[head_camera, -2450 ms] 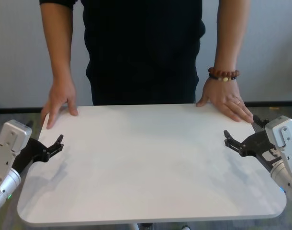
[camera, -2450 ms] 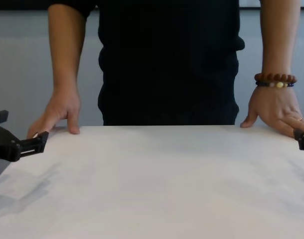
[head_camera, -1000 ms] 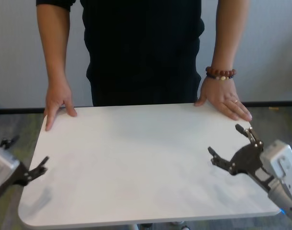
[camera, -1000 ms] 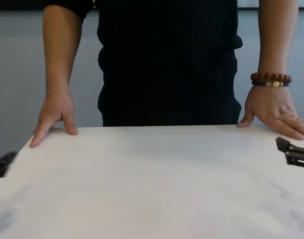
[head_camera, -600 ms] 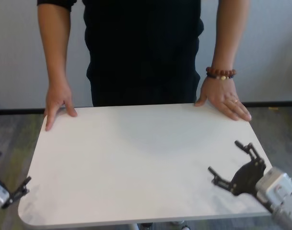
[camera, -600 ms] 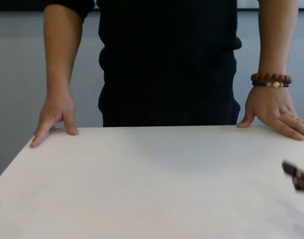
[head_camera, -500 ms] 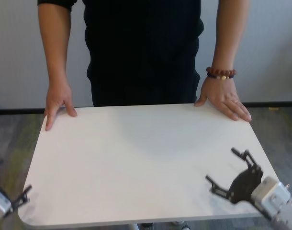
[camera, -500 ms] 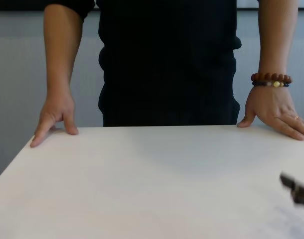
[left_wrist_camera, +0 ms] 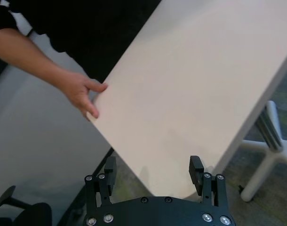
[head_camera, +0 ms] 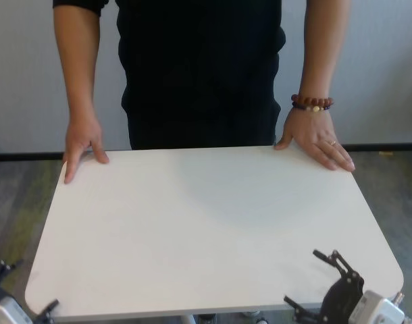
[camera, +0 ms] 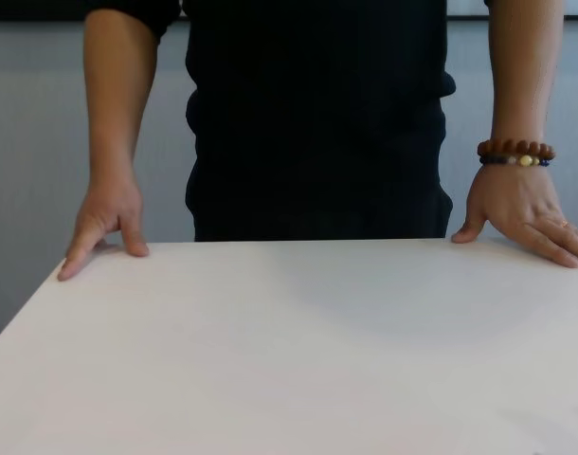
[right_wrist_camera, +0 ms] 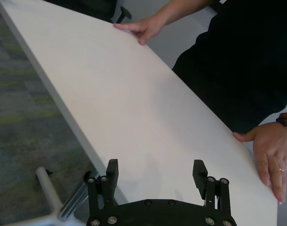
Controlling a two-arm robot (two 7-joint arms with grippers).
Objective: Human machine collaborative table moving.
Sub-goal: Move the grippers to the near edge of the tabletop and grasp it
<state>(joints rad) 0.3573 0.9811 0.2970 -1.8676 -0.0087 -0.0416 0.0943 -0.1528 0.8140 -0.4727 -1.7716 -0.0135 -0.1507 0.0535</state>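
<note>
My right gripper (head_camera: 313, 280) stands with its jaws spread wide and nothing between them. In the head view it sits at about five o'clock of the table (head_camera: 213, 223), at the near edge beside the near right corner. The right wrist view shows the same gripper (right_wrist_camera: 155, 172) with its two fingers (right_wrist_camera: 200, 173) well apart, poised above the white top near its edge; whether they touch the top I cannot tell.

My left gripper (head_camera: 23, 290) is likewise spread wide and holds nothing. It lies at about seven o'clock of the table, just off the near left corner and low in the head view, only partly seen. In the left wrist view this gripper (left_wrist_camera: 153, 174) shows both fingers (left_wrist_camera: 196, 170) apart, with the rounded corner of the table (left_wrist_camera: 190, 94) beyond them and clear of them.

The table is a flat white rectangle with rounded corners, filling the middle of the head and chest views. Below it, the wrist views show a pale base foot (left_wrist_camera: 270, 155) on grey carpet.

The person (head_camera: 202, 67) stands at twelve o'clock, in a black shirt. One hand (head_camera: 81, 145) rests at the far corner near eleven o'clock; the other hand (head_camera: 321, 142) rests at the far corner near one o'clock, with a beaded bracelet (head_camera: 312, 103) on its wrist.
</note>
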